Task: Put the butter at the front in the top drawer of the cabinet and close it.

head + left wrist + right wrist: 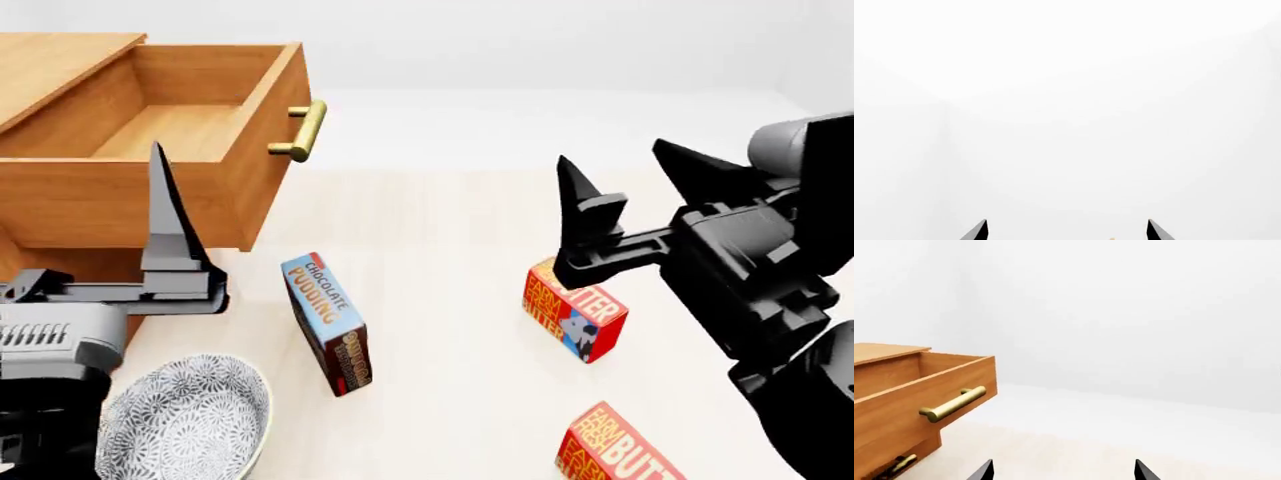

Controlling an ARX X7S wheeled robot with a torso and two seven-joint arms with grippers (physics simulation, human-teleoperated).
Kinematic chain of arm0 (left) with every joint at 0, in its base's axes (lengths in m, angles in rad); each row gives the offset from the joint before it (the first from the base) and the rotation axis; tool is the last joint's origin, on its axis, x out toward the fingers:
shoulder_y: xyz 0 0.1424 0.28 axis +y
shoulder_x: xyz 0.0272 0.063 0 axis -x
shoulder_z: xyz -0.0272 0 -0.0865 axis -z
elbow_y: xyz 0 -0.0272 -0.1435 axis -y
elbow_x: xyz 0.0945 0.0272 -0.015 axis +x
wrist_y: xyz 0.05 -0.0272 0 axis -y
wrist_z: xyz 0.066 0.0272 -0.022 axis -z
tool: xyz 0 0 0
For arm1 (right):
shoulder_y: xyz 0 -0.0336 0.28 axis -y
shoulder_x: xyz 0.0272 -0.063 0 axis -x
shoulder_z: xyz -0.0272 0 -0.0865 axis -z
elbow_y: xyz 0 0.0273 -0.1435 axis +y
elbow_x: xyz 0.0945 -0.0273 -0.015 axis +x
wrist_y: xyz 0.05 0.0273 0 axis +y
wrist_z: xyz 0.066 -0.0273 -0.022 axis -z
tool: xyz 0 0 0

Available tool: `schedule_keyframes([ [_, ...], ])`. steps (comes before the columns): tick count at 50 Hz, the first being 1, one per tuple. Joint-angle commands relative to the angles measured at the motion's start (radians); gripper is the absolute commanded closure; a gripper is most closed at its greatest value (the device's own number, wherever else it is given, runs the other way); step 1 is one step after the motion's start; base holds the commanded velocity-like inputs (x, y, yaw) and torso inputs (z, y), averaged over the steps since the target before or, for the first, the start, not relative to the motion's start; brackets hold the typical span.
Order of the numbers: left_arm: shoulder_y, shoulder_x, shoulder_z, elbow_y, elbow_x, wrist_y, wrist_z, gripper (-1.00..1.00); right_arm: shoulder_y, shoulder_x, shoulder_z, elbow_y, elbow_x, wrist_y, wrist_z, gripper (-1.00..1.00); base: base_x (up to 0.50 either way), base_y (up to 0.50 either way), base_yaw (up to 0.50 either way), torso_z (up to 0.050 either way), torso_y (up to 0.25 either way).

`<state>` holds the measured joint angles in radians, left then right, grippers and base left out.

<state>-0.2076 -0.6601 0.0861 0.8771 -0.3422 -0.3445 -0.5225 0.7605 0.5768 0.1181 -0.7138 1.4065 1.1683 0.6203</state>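
Note:
The cabinet [54,60] stands at the far left with its top drawer [200,125] pulled open and empty; its brass handle [302,130] faces right. Two butter cartons lie on the table: one [577,310] mid-right, the other [621,452] nearest me at the bottom edge, partly cut off. My right gripper [611,155] is open and empty, hovering above the mid-right carton. My left gripper [1067,224] is open and empty; one of its fingers [170,225] points up in front of the drawer's side. The right wrist view shows the drawer [921,395].
A blue chocolate pudding box [327,322] stands on edge between the arms. A patterned grey bowl [187,420] sits at the front left beside my left arm. A lower drawer handle [897,463] shows under the open drawer. White walls lie behind.

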Motion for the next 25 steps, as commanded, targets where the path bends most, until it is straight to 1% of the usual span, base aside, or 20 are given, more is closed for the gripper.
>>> schedule_keyframes([
  [1, 0.154, -0.035, -0.038, 0.039, 0.053, 0.104, -0.011, -1.00, 0.229, 0.180, -0.106, 0.119, 0.308, 0.173, 0.121, -1.00, 0.00, 0.00, 0.00, 0.000, 0.000],
  [3, 0.160, -0.039, -0.048, 0.042, 0.048, 0.106, -0.012, -1.00, 0.311, 0.215, -0.152, 0.168, 0.333, 0.229, 0.080, -1.00, 0.00, 0.00, 0.00, 0.000, 0.000],
  [5, 0.162, -0.041, -0.054, 0.044, 0.040, 0.109, -0.011, -1.00, 0.378, 0.237, -0.185, 0.220, 0.298, 0.288, -0.020, -1.00, 0.00, 0.00, 0.00, 0.000, 0.000],
  [8, 0.158, -0.043, -0.056, 0.042, 0.031, 0.113, -0.005, -1.00, 0.450, 0.264, -0.248, 0.261, 0.137, 0.338, -0.266, -1.00, 0.00, 0.00, 0.00, 0.000, 0.000],
  [13, 0.153, -0.041, -0.062, 0.033, 0.016, 0.125, -0.001, -1.00, 0.525, 0.305, -0.414, 0.349, -0.094, 0.297, -0.593, -1.00, 0.00, 0.00, 0.00, 0.000, 0.000],
  [18, 0.144, -0.034, -0.057, 0.029, 0.012, 0.143, 0.005, -1.00, 0.577, 0.312, -0.571, 0.466, -0.260, 0.239, -0.767, -1.00, 0.00, 0.00, 0.00, 0.000, 0.000],
  [25, 0.120, -0.021, -0.038, 0.013, 0.006, 0.168, 0.019, -1.00, 0.621, 0.293, -0.749, 0.606, -0.412, 0.180, -0.922, -1.00, 0.00, 0.00, 0.00, 0.000, 0.000],
])
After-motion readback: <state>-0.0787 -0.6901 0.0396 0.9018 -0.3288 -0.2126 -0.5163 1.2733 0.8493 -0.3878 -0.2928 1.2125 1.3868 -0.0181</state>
